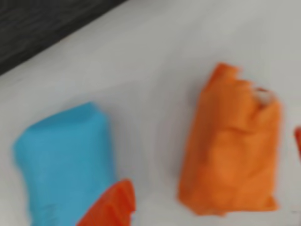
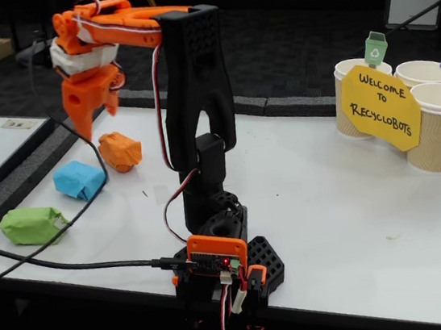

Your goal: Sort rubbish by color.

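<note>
Sitting at the near edge of a white table [image 2: 358,220], the black base [image 2: 223,274] of the robot arm is partly cut off by the bottom of the fixed view, with an orange-framed circuit board showing a small red light. A black cable [image 2: 63,263] runs from it to the left across the table and out of frame. The black upright link rises from the base, and an orange upper arm reaches left at the top of the picture. The orange gripper [image 2: 93,108] hangs from that arm, pointing down, above the table and apart from everything on it. Whether its jaws are wide or narrow cannot be told from either view; it holds nothing that can be seen.

Left of the base, a light green paper wad [image 2: 32,225] lies nearest the table's front left edge. Beyond it lies the light blue paper wad [image 2: 78,179], and just beyond that the orange paper wad [image 2: 120,150], almost beneath the gripper.

The wrist view is blurred. It shows the blue wad [image 1: 63,160] at left, cut off at the bottom and partly covered by an orange finger tip [image 1: 110,207], and the orange wad [image 1: 230,146] at right, with bare table between them.

Far right, three beige paper cups [image 2: 432,133] carry small flags, marked with recycling symbols. A yellow sign [image 2: 380,107] on them reads "Welcome to Recyclobots".
</note>
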`<state>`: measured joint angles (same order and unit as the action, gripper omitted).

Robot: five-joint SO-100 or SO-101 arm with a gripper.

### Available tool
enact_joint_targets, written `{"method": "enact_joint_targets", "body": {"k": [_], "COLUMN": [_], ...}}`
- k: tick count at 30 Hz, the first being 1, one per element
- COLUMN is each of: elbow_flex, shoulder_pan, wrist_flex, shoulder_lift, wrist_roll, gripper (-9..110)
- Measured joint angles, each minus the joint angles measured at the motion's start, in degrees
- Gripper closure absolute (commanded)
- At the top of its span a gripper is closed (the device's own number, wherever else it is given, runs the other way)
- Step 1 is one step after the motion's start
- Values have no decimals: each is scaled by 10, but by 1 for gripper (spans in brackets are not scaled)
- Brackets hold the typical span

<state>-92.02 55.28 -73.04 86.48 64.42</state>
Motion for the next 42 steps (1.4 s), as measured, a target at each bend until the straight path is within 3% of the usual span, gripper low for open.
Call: {"method": "enact_joint_targets", "body": {"k": [8,31,42], "elbow_flex": [0,0,0], "shoulder_pan": [-51,-52,-52], "wrist_flex": [17,29,64], "shoulder_lift": [-31,-103,-149], "wrist_roll": [0,0,0], "gripper": [77,79,92]}}
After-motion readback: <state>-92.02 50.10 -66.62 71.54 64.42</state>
